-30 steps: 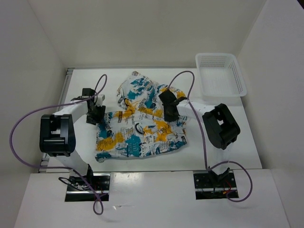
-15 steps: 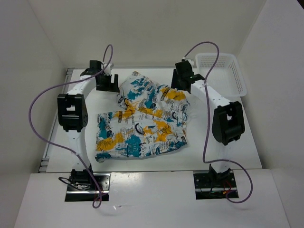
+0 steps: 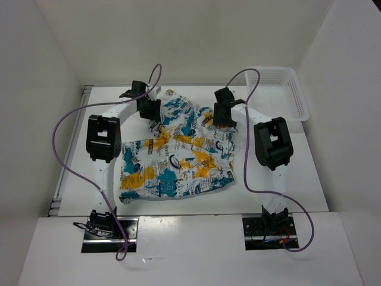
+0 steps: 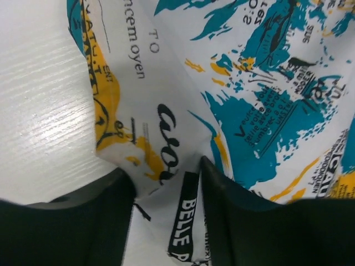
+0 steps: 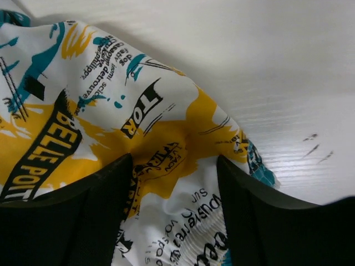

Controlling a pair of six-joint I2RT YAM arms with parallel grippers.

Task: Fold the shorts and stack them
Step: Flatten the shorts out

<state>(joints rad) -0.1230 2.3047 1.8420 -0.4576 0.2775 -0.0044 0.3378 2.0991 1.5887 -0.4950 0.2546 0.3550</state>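
Observation:
The shorts [image 3: 178, 156], white with teal, yellow and black print, lie rumpled in the middle of the table. My left gripper [image 3: 149, 111] is down on their far left edge. In the left wrist view the shorts [image 4: 266, 83] fill the middle and right, and a fold with a black label sits between the parted jaws of the left gripper [image 4: 166, 185]. My right gripper [image 3: 221, 116] rests on the far right corner. In the right wrist view puckered yellow cloth of the shorts [image 5: 83, 111] lies between the jaws of the right gripper [image 5: 175, 169], which stand apart.
A white mesh basket [image 3: 286, 95] stands at the back right corner, and the right arm's purple cable arcs in front of it. White walls close in the table [image 3: 297, 179] on three sides. Bare tabletop [image 5: 249, 55] shows beyond the shorts' corner.
Both arms left the shorts' sides, rose toward the back wall, then came down on the shorts' far edge. The left jaws narrowed around a fold. The right jaws opened.

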